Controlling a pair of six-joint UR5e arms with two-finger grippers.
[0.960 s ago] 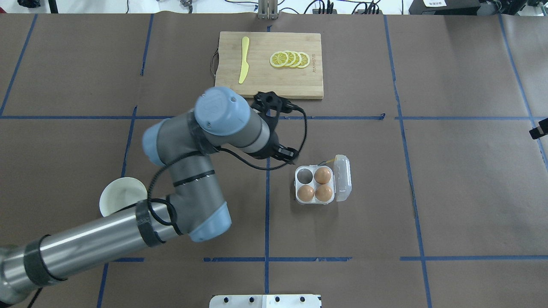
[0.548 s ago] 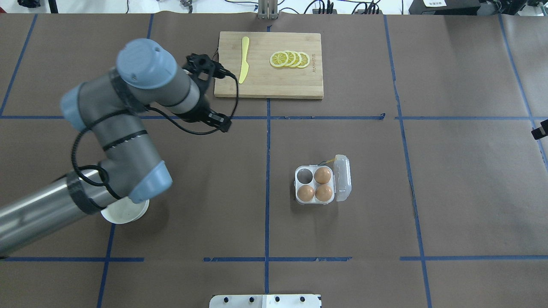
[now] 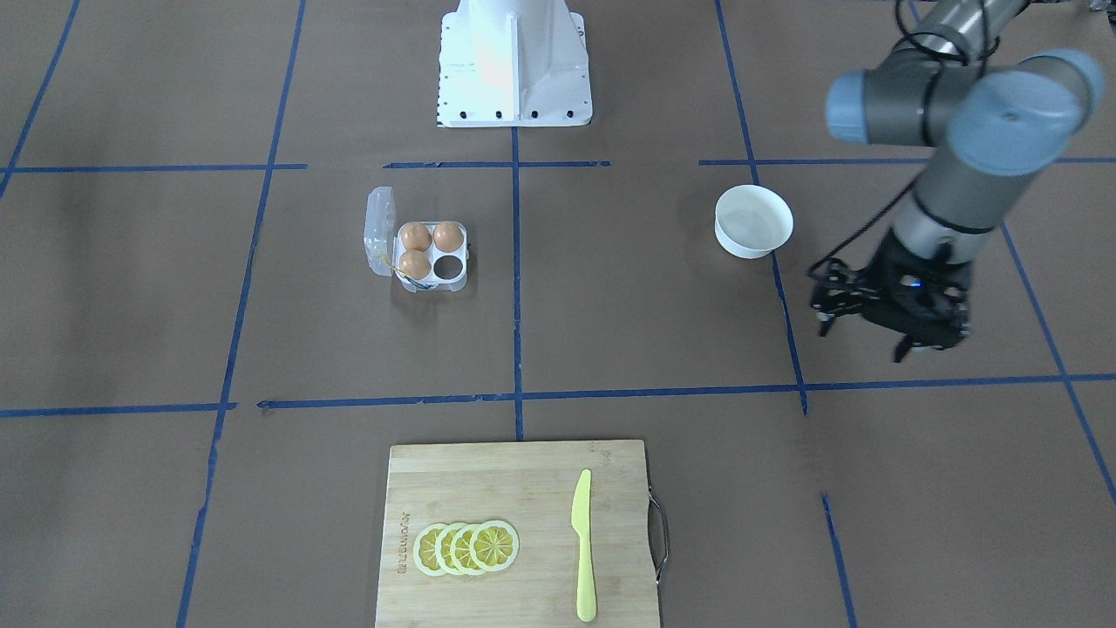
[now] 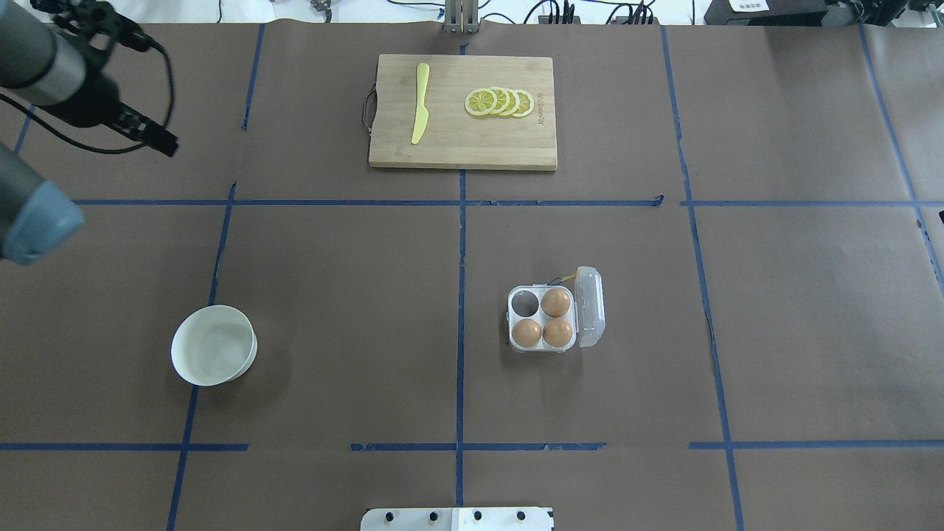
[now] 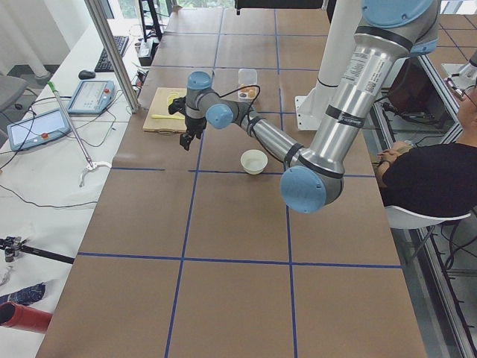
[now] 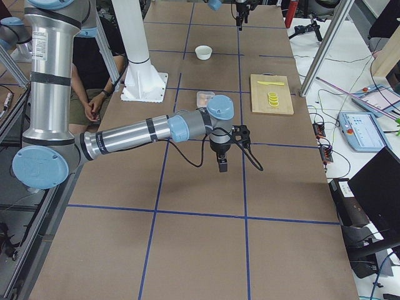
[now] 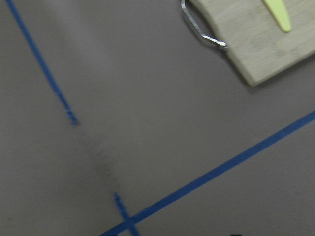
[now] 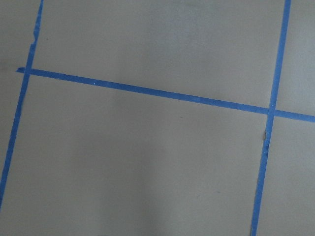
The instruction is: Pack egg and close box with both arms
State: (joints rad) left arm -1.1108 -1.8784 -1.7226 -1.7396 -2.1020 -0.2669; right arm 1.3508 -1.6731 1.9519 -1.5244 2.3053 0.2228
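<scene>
Left hand: My left hand (image 3: 889,310) hung over the far left part of the desk (image 4: 774,354), past the white bowl (image 4: 214,346) and well apart from the box (image 4: 542,318). Its fingers were spread; I saw nothing held in it.

Right hand: My right hand (image 6: 222,161) showed only from the side, high over bare desk and well apart from the box. I could not tell its state.

Box: It sat right of the desk's middle, with the lid (image 4: 591,306) thrown open on the side away from my left arm.

Eggs: Three eggs lay in the cells, at (image 4: 556,301), (image 4: 526,333) and (image 4: 558,332). The fourth cell (image 4: 525,301) was empty.

Bowl: It looked empty, and I saw no loose egg on the desk.

What changed: A second earlier my left arm reached to just beside the box, at the corner with the empty cell. In that second it swung clear across the desk toward the corner beyond the cutting board (image 4: 462,140). Box, eggs and lid kept their places.

Meaning for the task: I judged the packing done, as no egg was left to fetch. The lid was not yet closed, and both hands would have to travel back to do it.
</scene>
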